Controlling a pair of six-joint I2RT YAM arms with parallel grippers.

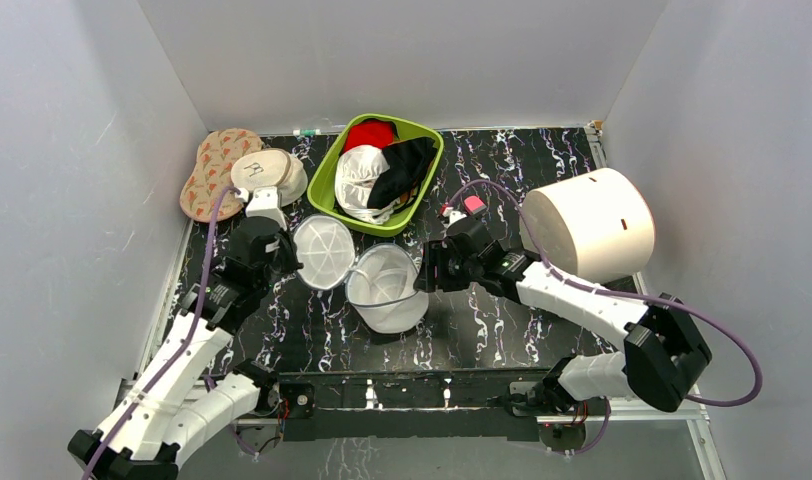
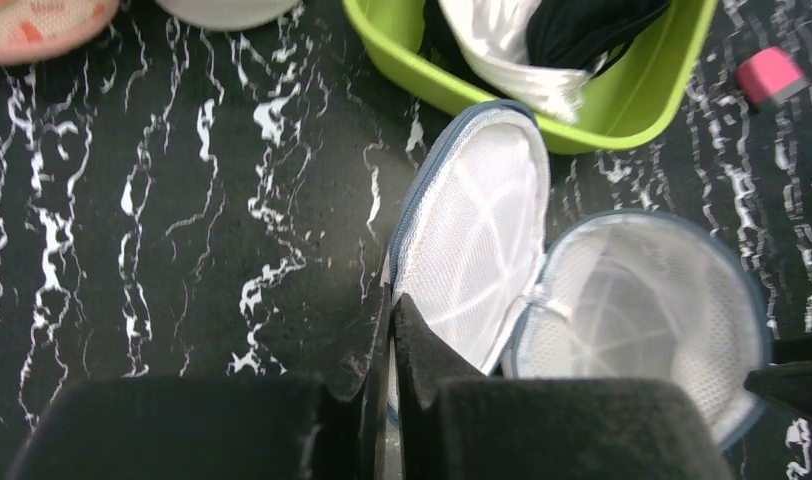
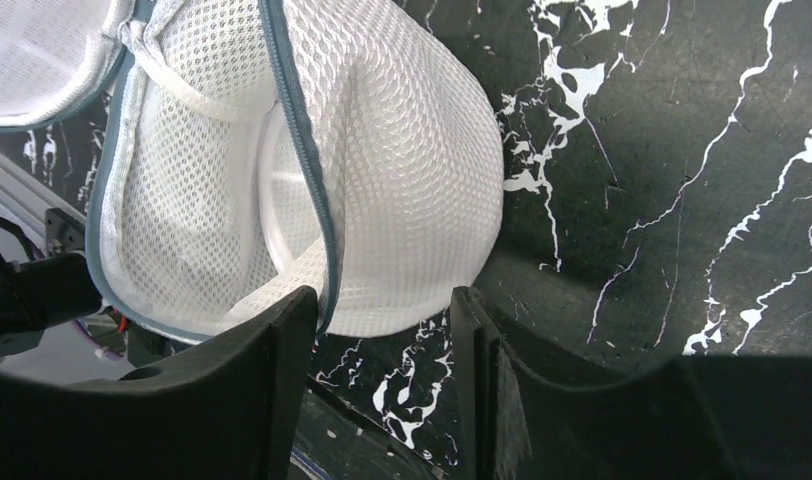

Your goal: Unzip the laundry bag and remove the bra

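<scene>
The laundry bag (image 1: 322, 250) lies unzipped on the dark marble table, its two white mesh halves spread like a clamshell. My left gripper (image 1: 292, 262) is shut on the grey-zippered rim of the left half (image 2: 477, 230); its fingertips (image 2: 392, 300) pinch that edge. The right half (image 2: 642, 310) stands as a hollow cup. My right gripper (image 3: 382, 300) is open right against this cup (image 3: 382, 150), with white mesh between its fingers. The bra (image 1: 360, 180), white and glossy, lies in the green bin among other clothes.
The green bin (image 1: 327, 185) stands just behind the bag, holding red and black garments. A large white cylinder (image 1: 587, 222) lies at the right. A cream cap (image 1: 267, 172) and a patterned pad (image 1: 210, 170) sit at the back left. A small pink object (image 1: 474, 205) is near the right wrist.
</scene>
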